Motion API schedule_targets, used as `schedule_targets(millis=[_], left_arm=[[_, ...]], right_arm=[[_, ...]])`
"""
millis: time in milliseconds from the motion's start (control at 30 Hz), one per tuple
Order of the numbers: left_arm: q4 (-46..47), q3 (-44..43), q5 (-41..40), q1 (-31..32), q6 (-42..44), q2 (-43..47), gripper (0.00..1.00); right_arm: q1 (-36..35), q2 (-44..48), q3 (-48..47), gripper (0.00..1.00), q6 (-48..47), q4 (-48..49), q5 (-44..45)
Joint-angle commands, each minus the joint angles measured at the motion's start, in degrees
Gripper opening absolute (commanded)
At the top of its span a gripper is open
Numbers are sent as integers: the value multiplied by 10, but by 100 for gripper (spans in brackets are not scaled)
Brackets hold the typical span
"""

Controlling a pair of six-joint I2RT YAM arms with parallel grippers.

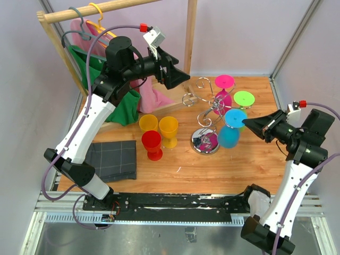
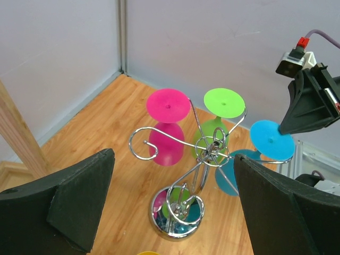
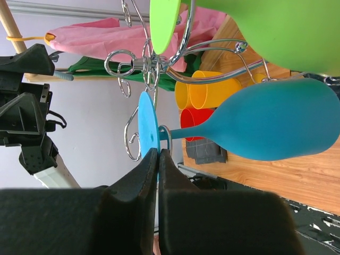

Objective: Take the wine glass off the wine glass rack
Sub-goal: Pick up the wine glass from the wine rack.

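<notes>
The chrome wine glass rack (image 1: pixel 206 143) stands on the table's right half, with pink (image 1: pixel 224 82), green (image 1: pixel 244 99) and blue (image 1: pixel 229 135) wine glasses hanging upside down from its hooks. My right gripper (image 1: pixel 247 123) is at the blue glass's foot. In the right wrist view its fingers (image 3: pixel 159 151) are shut on the rim of that blue foot disc (image 3: pixel 147 127), and the bowl (image 3: pixel 276 125) hangs beyond the hook. My left gripper (image 1: pixel 180 77) is open and empty, held high to the left of the rack (image 2: pixel 178 218), which shows between its fingers (image 2: pixel 79 196).
Two yellow cups (image 1: pixel 159 126) and a red cup (image 1: pixel 152 143) stand left of the rack. A dark folded cloth (image 1: pixel 112 159) lies at the front left. A wooden clothes rack (image 1: pixel 106 8) with pink and green clothes stands at the back left.
</notes>
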State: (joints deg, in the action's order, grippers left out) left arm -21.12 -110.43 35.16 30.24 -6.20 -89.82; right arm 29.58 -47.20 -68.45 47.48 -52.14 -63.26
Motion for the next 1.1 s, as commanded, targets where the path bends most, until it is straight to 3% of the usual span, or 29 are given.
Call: schedule_targets(millis=[0,1067], left_arm=[[3,2,5,0,10,16,99],[3,4,14,0,12,12,99]], right_arm=[[9,5,3,1,-4,5,-9],[14,14,-21,1,80,64,-44]])
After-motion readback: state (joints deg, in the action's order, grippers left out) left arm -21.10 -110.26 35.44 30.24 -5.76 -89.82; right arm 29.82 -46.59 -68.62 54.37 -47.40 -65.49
